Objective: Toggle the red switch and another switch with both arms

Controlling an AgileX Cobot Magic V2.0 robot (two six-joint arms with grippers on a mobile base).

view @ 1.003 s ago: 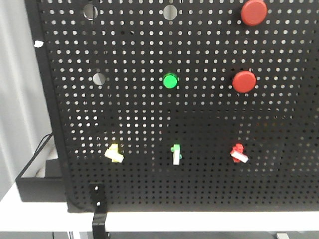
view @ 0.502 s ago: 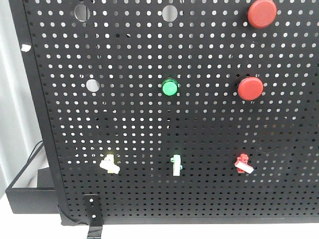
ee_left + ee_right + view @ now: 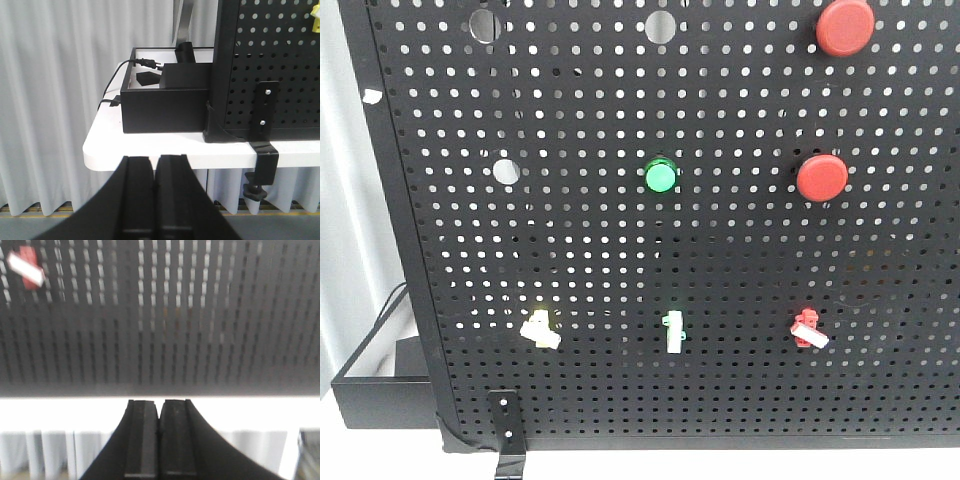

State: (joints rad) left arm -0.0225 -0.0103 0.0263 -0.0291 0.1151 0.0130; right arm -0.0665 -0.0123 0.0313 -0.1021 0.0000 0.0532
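Before pegboard (image 3: 620, 262), left tool (image 3: 154, 166) and right tool (image 3: 160, 409) pinch closed, empty.

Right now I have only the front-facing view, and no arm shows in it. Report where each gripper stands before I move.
Observer: The left gripper is shut and empty, low in front of the table edge.
Operator: Say where its switch lies from there.
Observer: In the left wrist view the yellow switch sits at the top right corner, so up and to the right of that gripper.
Operator: Now the other arm.
Observer: The right gripper is shut and empty too. The red switch shows blurred at the upper left of its view.
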